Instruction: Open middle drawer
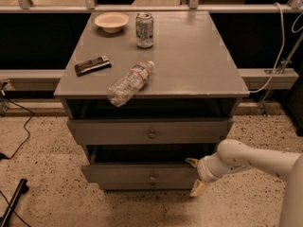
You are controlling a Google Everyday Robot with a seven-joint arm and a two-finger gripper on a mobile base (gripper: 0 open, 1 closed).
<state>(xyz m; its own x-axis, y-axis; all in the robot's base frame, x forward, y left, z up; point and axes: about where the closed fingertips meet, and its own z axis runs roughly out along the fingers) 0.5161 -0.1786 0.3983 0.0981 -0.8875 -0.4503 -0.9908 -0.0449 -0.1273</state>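
The grey cabinet [189, 56] shows three drawer fronts, one above the other. The middle drawer [118, 173] is a long flat front with a small brass knob [152, 177]. It stands out from the carcass, with a dark gap above it. My gripper [195, 176] is at the drawer's right end, on a white arm [251, 162] that comes in from the right. One cream finger [191, 162] lies above the front's top edge. The other fingertip [199, 188] points down below it, so the fingers are apart and the gripper is open.
The top drawer [109, 132] also sits slightly forward. The bottom drawer [125, 187] peeks out under the middle one. On the cabinet top are a bowl [111, 21], a can [144, 30], a plastic bottle [130, 83] overhanging the front edge and a dark bar [92, 65]. Cables [19, 136] run on the floor at left.
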